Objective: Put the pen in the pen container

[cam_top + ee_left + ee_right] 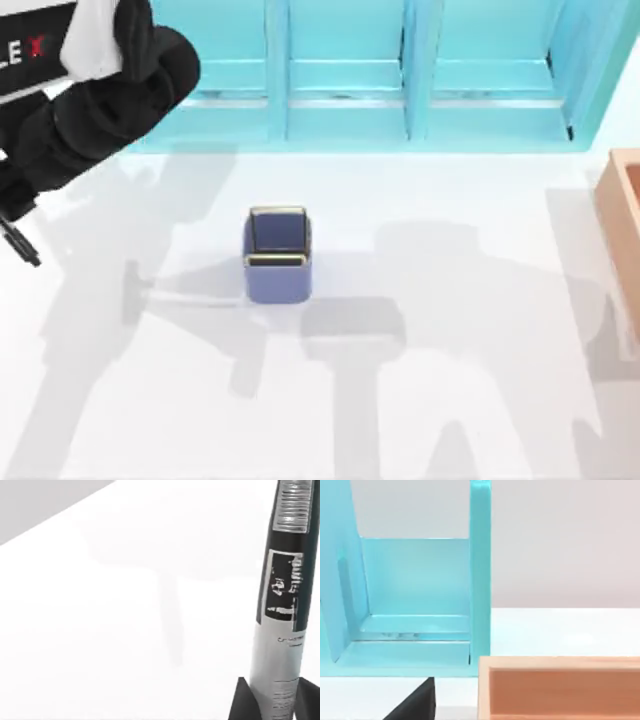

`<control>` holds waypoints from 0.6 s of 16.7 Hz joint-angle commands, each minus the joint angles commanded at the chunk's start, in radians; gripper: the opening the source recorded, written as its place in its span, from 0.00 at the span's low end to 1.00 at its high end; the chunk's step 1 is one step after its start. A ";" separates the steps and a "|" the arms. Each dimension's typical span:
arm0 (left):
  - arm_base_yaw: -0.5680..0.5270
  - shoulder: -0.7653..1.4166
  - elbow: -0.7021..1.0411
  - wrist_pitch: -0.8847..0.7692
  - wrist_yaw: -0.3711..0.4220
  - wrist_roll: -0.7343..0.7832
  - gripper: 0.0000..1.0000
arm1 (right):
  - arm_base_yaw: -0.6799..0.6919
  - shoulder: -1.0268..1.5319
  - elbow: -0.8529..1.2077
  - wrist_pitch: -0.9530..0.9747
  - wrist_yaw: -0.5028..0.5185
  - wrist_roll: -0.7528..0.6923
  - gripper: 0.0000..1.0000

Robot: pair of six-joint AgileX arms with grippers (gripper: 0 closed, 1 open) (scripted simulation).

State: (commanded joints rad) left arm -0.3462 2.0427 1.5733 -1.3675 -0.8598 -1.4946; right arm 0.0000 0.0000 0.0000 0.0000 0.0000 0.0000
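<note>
Left gripper (272,702) clamped on pen (282,605) | pen container (277,255) upright mid-table, apart | right gripper: cannot tell

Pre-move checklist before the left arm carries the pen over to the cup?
1. Grip: slim black pen with silver lower barrel sits between the left gripper fingers: ok.
2. Pen tip hangs below the left arm at the table's left edge, off the surface: ok.
3. Small blue-violet square cup with gold rim stands upright, mouth open: ok.
4. Path from pen to cup over the white table has nothing in it: ok.
5. Pen lined up over the cup: not ok.
6. Right gripper near the orange-brown wooden box; fingers: cannot tell.
</note>
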 joint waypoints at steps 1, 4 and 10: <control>-0.090 0.026 0.019 -0.027 -0.110 -0.073 0.00 | 0.000 0.000 0.000 0.000 0.000 0.000 1.00; -0.337 0.088 0.068 -0.093 -0.404 -0.270 0.00 | 0.000 0.000 0.000 0.000 0.000 0.000 1.00; -0.643 0.144 0.121 -0.161 -0.731 -0.513 0.00 | 0.000 0.000 0.000 0.000 0.000 0.000 1.00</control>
State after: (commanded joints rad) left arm -0.9896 2.1867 1.6945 -1.5282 -1.5909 -2.0076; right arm 0.0000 0.0000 0.0000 0.0000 0.0000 0.0000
